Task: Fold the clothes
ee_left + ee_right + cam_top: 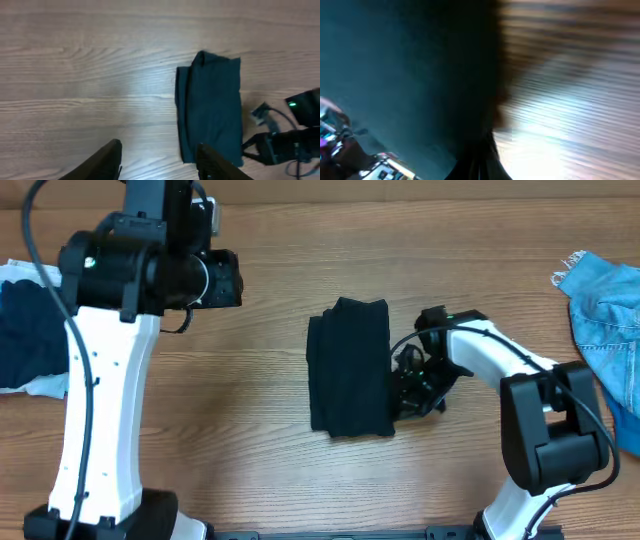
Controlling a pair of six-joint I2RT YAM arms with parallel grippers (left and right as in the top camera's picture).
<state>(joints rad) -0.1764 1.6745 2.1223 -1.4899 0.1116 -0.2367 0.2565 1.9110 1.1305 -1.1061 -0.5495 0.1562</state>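
Observation:
The clothes [349, 369] are one black garment, folded into a narrow upright rectangle in the middle of the wooden table [260, 390]. In the left wrist view the clothes [212, 105] lie to the right, with a fold ridge along their left side. My left gripper [159, 146] hovers open over bare wood to the left of them and holds nothing. My right gripper [402, 392] sits low at the garment's right edge. In the right wrist view, the fingers [487, 157] are pressed together beside the dark cloth [405, 75]. No cloth shows between them.
A bright blue denim garment [608, 320] lies at the right edge of the table. A dark blue cloth on white fabric [25, 330] sits at the left edge. The right arm's cables [270, 122] hang just right of the garment.

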